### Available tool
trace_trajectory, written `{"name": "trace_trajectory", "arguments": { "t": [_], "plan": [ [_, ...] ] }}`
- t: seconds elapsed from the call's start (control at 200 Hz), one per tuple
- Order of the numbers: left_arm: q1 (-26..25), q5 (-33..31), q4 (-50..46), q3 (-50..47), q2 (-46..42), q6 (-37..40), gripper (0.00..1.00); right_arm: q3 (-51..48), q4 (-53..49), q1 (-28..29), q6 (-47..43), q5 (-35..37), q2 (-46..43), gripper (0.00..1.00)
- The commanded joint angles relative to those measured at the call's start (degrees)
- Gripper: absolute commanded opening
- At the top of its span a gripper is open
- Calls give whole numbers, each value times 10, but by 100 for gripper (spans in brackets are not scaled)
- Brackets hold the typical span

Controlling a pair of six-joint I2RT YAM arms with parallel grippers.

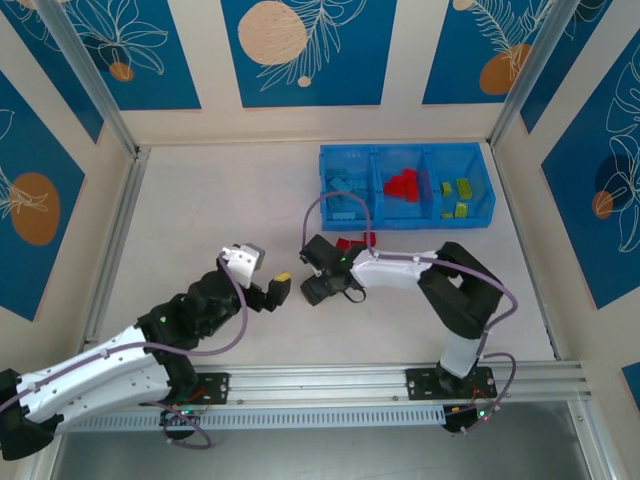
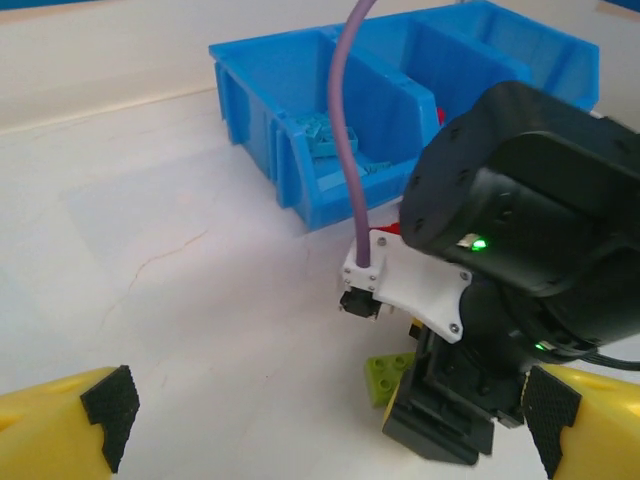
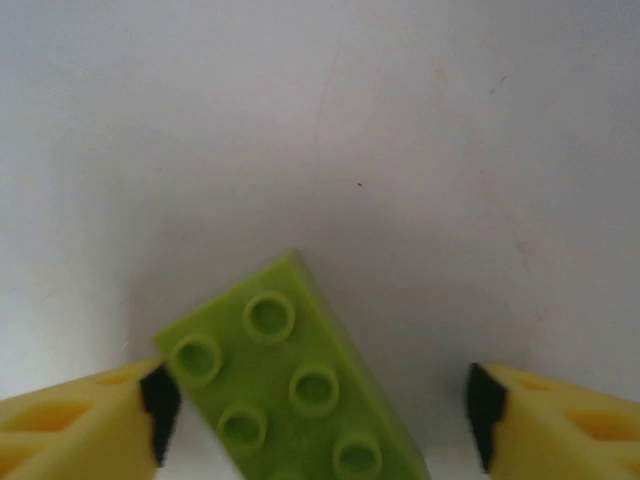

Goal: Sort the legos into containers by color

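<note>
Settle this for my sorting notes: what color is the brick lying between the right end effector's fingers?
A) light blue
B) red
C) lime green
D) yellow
C: the right wrist view shows a lime green brick, studs up, on the table between the open jaws of the right end effector.

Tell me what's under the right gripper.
Lime green lego, studs up on the table, between the right gripper's open fingers. From the left wrist, the gripper covers part.
</note>
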Motion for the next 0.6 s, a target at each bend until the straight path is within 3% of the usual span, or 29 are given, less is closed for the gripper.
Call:
{"name": "trace_trajectory", "arguments": {
  "t": [0.0, 0.13, 0.34, 0.485, 0.595],
  "plan": [
    [4, -3, -36, -11, -19, -7, 100, 20, -2, 4, -26, -1, 13, 63],
    [4, 20, -33, -10, -24, 12, 100, -7, -6, 5, 14, 12, -13, 40],
    [4, 175, 74, -4, 23, 48, 100, -95, 6, -37, 97, -1, -226, 26],
    [3, 233, 143, 15, 94, 51, 100, -142, 33, -144, 152, 32, -405, 27],
    [3, 243, 165, 37, 138, 48, 100, -105, 12, -290, 160, 33, -422, 26]
  ]
}}
